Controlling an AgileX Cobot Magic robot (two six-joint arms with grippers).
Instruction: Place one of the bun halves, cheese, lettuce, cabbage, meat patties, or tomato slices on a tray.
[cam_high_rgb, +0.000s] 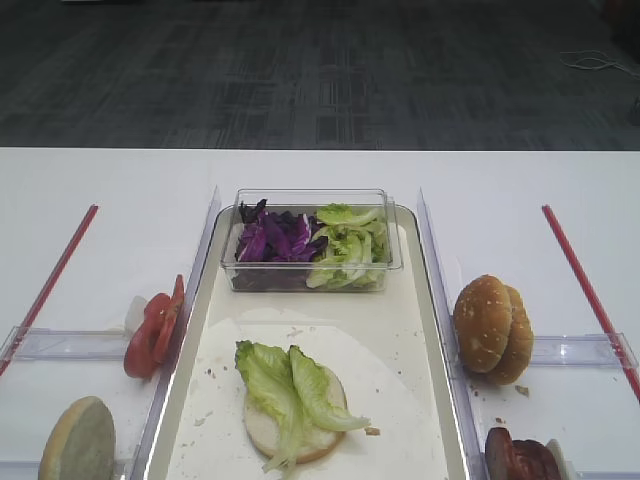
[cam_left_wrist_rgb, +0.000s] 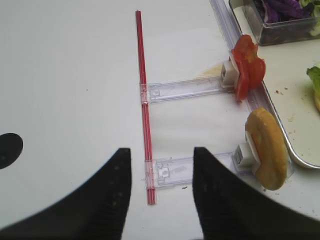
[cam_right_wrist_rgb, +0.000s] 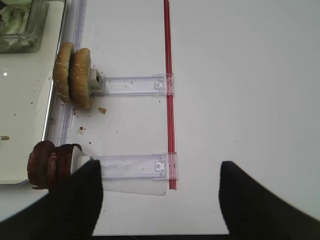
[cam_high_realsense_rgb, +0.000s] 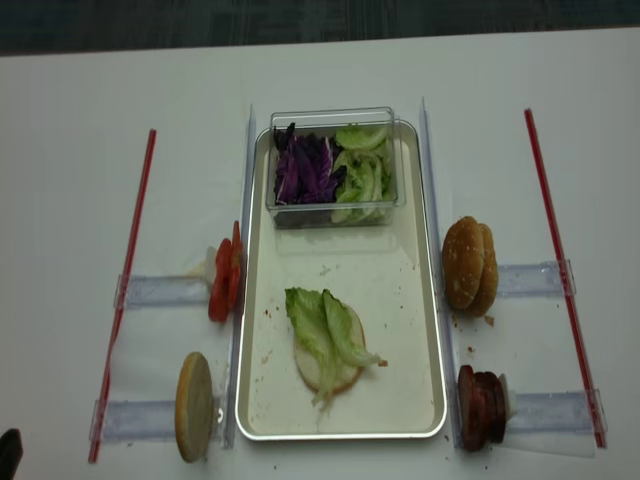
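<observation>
On the tray (cam_high_rgb: 431, 292) a pale bun half (cam_high_rgb: 305, 432) lies cut face up with lettuce (cam_high_rgb: 285, 385) on it. Cabbage (cam_high_rgb: 275, 240) and more lettuce fill the clear tub (cam_high_rgb: 310, 272) at the tray's far end. Left of the tray stand tomato slices (cam_left_wrist_rgb: 247, 70) and a bun half (cam_left_wrist_rgb: 267, 150); my left gripper (cam_left_wrist_rgb: 162, 151) hovers open beside them, holding nothing. Sesame bun halves (cam_right_wrist_rgb: 74, 77) and meat patties (cam_right_wrist_rgb: 47, 162) stand to the right. My right gripper (cam_right_wrist_rgb: 161, 167) is open, high above the table. Cheese is out of view.
Clear plastic holders (cam_right_wrist_rgb: 132, 85) prop the food on edge on both sides of the tray. Red strips (cam_high_rgb: 585, 290) run along the white table outside them. Clear rails (cam_high_rgb: 438, 270) border the tray. The table's far edge meets dark floor.
</observation>
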